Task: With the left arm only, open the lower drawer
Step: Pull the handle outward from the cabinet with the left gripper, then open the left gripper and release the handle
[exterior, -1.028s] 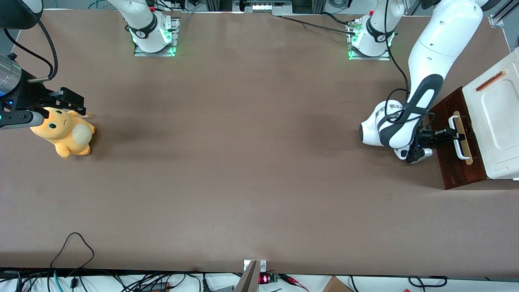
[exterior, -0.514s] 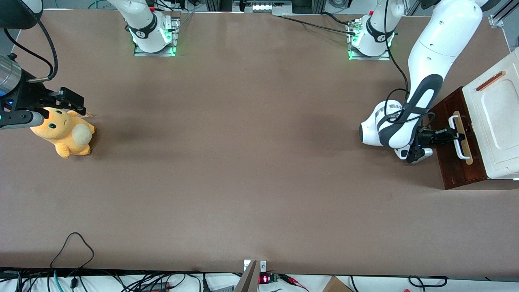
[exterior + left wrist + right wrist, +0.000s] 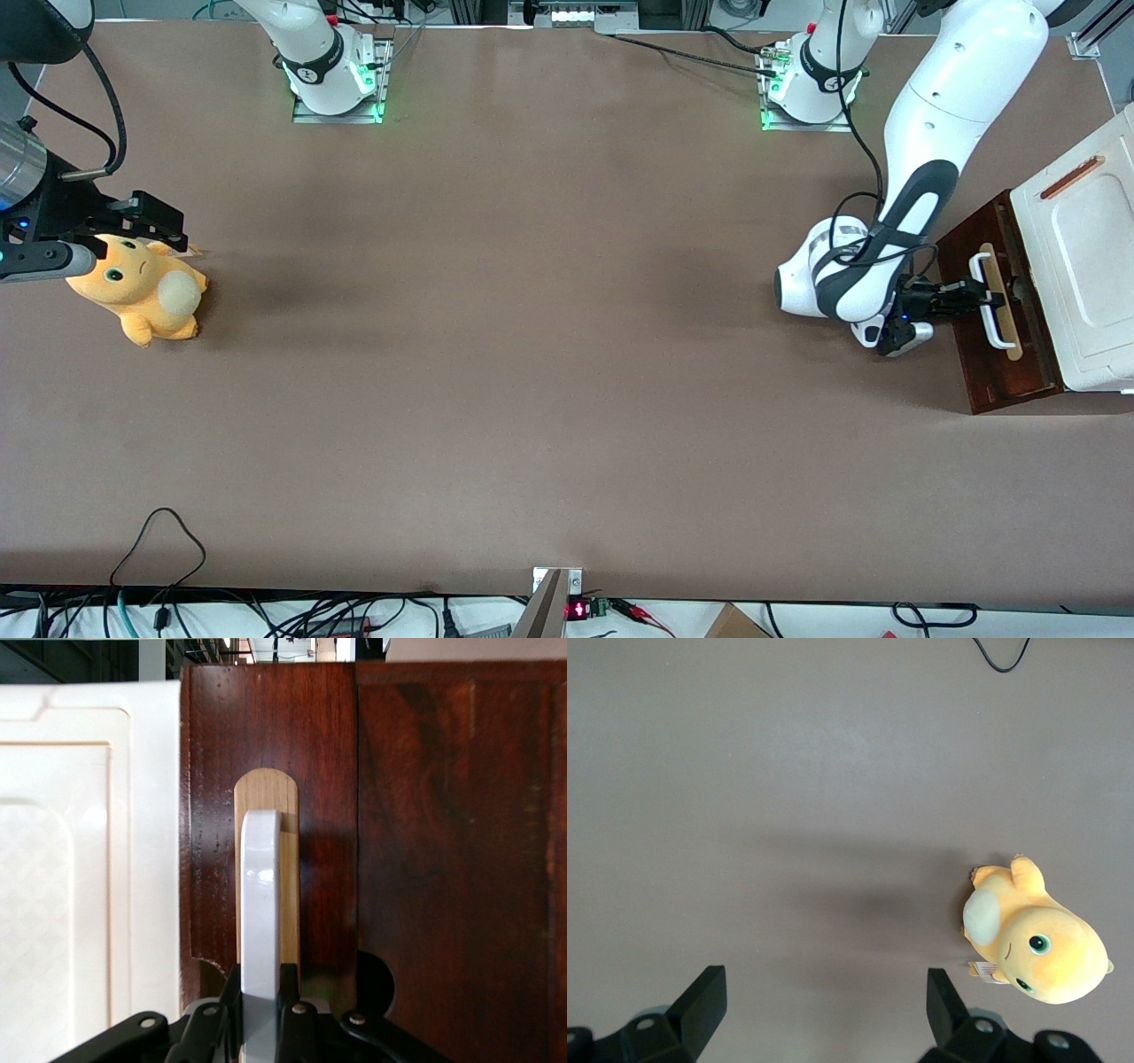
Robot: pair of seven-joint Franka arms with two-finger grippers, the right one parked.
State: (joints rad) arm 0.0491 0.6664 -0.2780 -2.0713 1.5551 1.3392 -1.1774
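The lower drawer (image 3: 992, 372) has a dark red-brown front and sits under the white cabinet top (image 3: 1085, 257), at the working arm's end of the table. It stands a little way out of the cabinet. Its white bar handle (image 3: 990, 315) runs along a pale wood strip. The left arm (image 3: 930, 133) reaches down in front of the drawer, and its gripper (image 3: 979, 295) is shut on the handle. In the left wrist view the black fingers (image 3: 290, 985) press both sides of the handle (image 3: 261, 895) against the drawer front (image 3: 328, 815); the gripper (image 3: 262, 992) holds the bar near its middle.
A yellow plush toy (image 3: 142, 288) lies at the parked arm's end of the table, also seen as the plush toy (image 3: 1036, 943) in the right wrist view. Both arm bases (image 3: 806, 89) stand at the table's edge farthest from the front camera. Cables hang along the nearest edge.
The gripper, wrist and handle have shifted away from the cabinet, toward the parked arm's end. The drawer front has slid out with them.
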